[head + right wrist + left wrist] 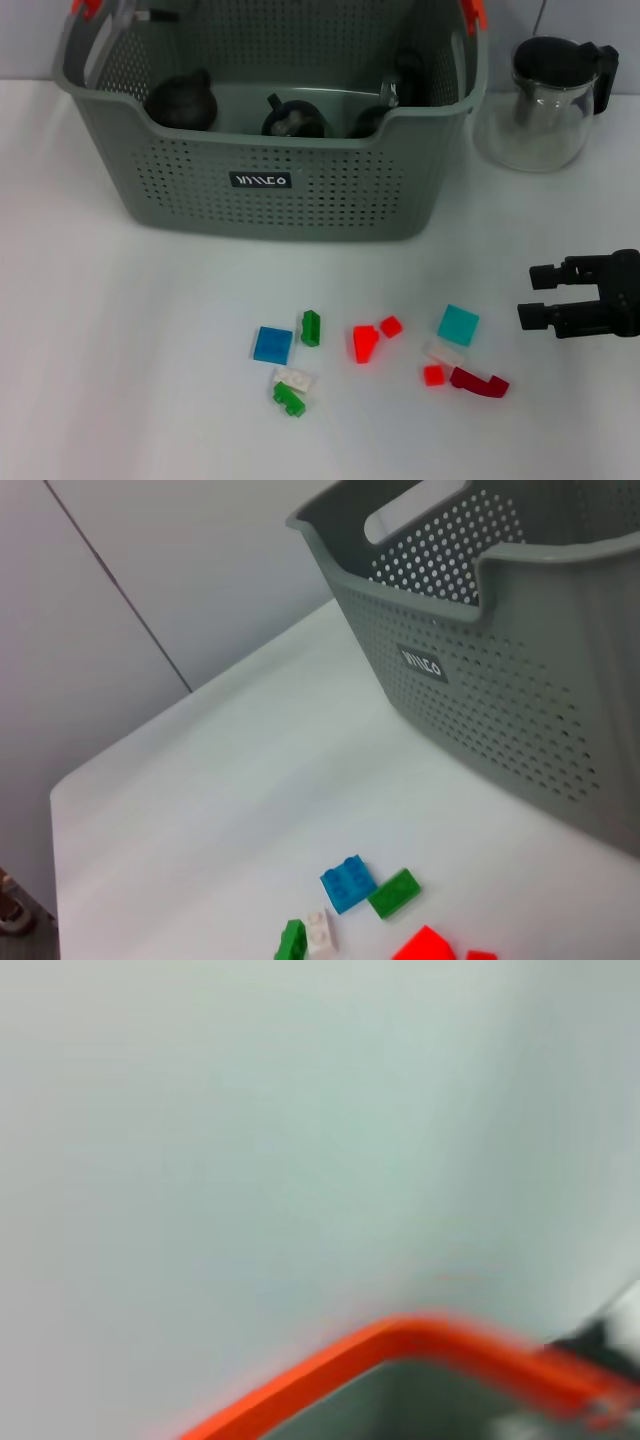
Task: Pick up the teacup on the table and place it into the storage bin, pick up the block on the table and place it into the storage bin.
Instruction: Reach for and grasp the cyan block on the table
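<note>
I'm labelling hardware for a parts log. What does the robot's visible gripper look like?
Only the right gripper shows, in the head view: matte black, with two stubby parallel fingers on a blocky black body. No cables or markings can be made out. The left gripper is not seen.

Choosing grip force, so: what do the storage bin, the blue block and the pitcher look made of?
Storage bin: matte grey-green plastic, judging by its moulded perforated walls. Blue block: glossy hard plastic, seemingly, with studs on top. Pitcher: clear glass-like body with a black lid, probably plastic.
</note>
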Robot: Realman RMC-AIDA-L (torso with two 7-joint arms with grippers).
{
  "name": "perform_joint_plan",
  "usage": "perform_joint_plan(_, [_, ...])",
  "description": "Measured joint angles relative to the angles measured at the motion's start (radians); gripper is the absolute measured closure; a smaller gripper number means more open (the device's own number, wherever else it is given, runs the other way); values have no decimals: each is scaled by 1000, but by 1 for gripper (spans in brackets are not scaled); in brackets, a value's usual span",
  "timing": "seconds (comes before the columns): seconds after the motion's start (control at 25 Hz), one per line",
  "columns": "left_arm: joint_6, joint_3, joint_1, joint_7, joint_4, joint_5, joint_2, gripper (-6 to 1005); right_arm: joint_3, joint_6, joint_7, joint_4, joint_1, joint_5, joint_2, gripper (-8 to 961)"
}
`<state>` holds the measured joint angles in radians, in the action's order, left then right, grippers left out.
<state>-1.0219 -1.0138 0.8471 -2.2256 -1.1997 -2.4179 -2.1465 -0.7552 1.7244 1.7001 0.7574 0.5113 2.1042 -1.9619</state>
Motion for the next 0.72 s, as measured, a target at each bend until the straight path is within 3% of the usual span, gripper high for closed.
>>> perform_joint_plan(0.16, [-263, 56, -131, 126, -90, 322, 16, 207, -4, 2, -13, 5, 6, 6, 3, 139])
perform_joint_plan(0.28, [-499, 111, -219, 271, -87, 477, 5, 185, -2, 1, -21, 5, 15, 37, 3, 140])
perform_joint_plan(0.44, [-742, 144, -308, 455, -34, 521, -23, 174, -1, -9, -20, 6, 39, 92, 1, 140])
perform_joint_plan(0.72, [-819, 181, -388, 712, 217, 560, -30, 153, -4, -60, 9, 7, 125, 239, -17, 141])
